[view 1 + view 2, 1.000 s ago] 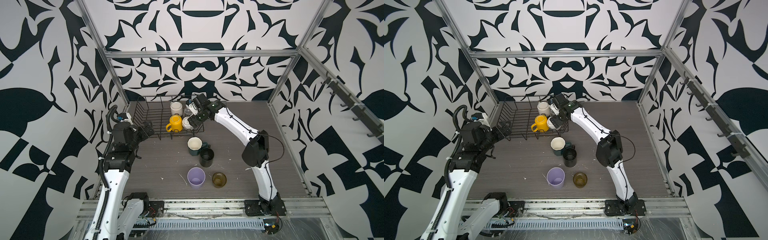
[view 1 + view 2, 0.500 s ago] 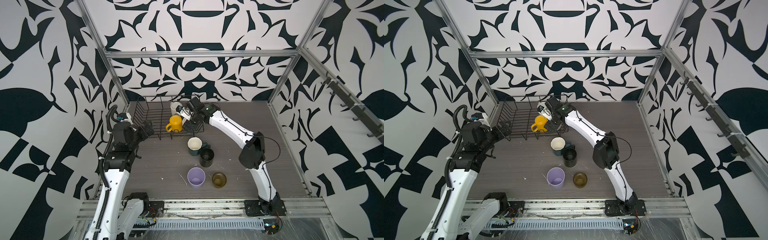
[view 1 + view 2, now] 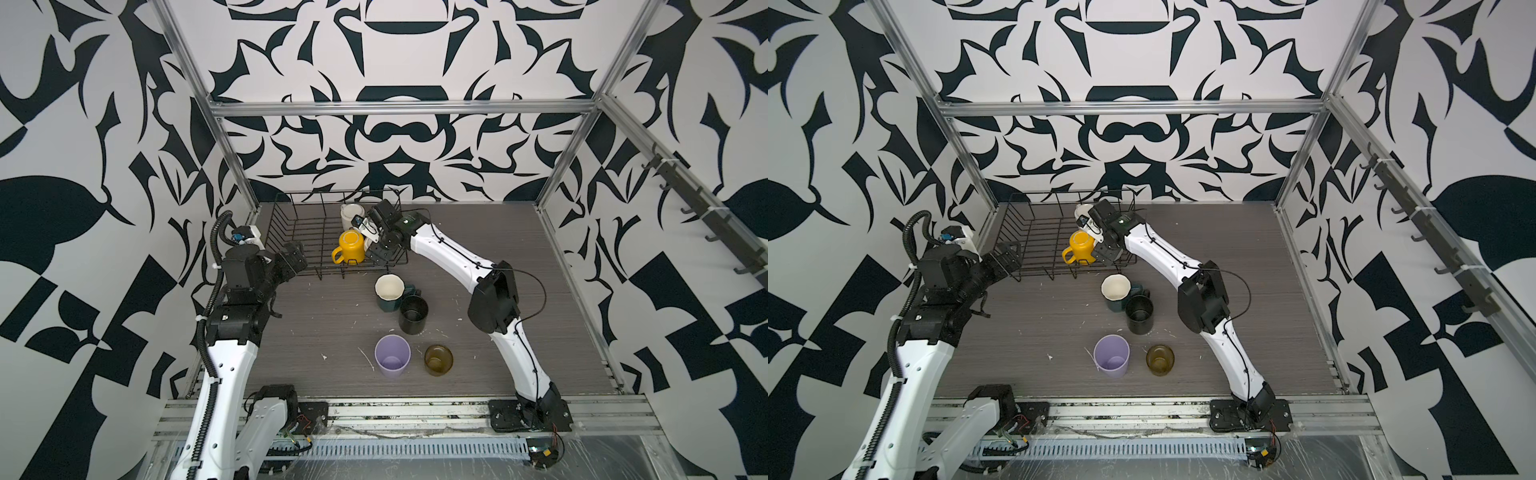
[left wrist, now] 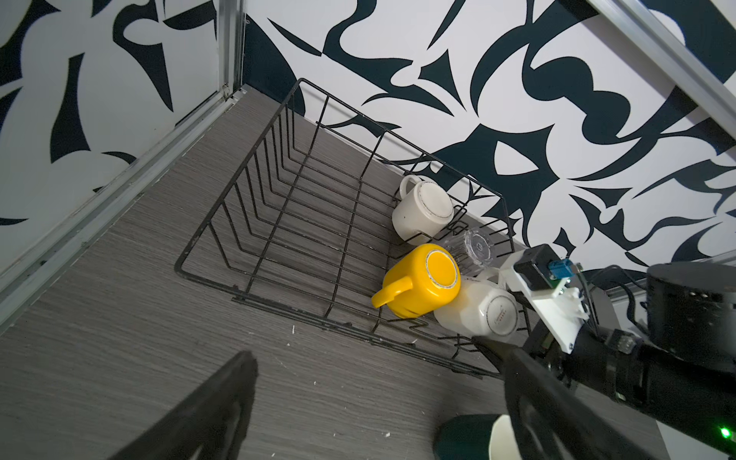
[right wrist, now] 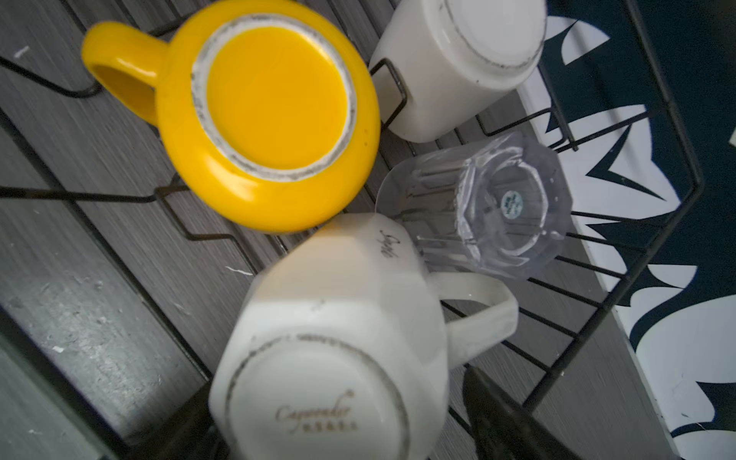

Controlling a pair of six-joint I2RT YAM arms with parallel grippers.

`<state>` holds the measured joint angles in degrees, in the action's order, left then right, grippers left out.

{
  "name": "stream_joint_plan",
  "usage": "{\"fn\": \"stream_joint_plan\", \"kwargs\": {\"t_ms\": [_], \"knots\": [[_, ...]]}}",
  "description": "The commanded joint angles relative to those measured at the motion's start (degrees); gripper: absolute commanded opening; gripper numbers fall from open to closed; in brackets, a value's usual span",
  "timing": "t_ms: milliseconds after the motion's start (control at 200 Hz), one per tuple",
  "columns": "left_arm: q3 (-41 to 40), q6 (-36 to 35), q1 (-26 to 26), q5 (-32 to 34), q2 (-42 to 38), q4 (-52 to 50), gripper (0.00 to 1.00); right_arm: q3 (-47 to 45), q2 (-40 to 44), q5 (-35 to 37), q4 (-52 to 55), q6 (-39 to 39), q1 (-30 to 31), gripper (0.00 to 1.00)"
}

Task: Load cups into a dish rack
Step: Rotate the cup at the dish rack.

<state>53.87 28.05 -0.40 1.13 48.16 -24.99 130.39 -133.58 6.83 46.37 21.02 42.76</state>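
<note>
Evidently the right gripper (image 3: 374,249) stood spread astride the upturned cream faceted mug (image 5: 338,338), with a gap beside one finger, at the 3 o'clock end of the dish rack (image 3: 309,237). The yellow mug (image 3: 350,246), clear glass (image 5: 490,207) and white mug (image 4: 424,211) sat upturned there too. At the rack's 8 o'clock, the left gripper (image 3: 293,257) hung wide apart, holding nothing. The lilac tumbler (image 3: 392,356) and amber glass (image 3: 438,359) stood outside, toward 5 o'clock.

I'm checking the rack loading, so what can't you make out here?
Cream mug, clear glass: mostly hidden behind the right arm in both top views.
Right pincer: fingers blurred, cut by the right wrist view's edge; contact with mug unclear.
Dark-green mug: cropped in left wrist view.
</note>
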Motion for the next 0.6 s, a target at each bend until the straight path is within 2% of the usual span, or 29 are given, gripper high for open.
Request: {"fn": "stream_joint_plan", "kwargs": {"t_ms": [0,295,345,445,595], "knots": [[-0.4,-0.5,0.2,0.4,-0.9,-0.7,0.99,1.9,2.2,1.3,-2.7,0.3,0.1,0.91],[-0.5,-0.6,0.4,0.2,-0.8,-0.8,0.99,2.9,1.5,-0.8,-2.5,0.8,0.3,0.87],[-0.6,-0.6,0.4,0.2,-0.8,-0.8,0.99,3.5,1.0,-0.9,-2.3,0.7,0.2,0.82],[-0.6,-0.6,0.5,0.2,-1.0,-0.9,0.99,4.5,0.4,-1.1,-2.4,0.1,0.3,0.65],[-0.8,-0.7,0.6,0.3,-1.1,-1.0,0.99,4.8,0.4,-0.7,-2.5,-1.6,0.4,0.53]]}}
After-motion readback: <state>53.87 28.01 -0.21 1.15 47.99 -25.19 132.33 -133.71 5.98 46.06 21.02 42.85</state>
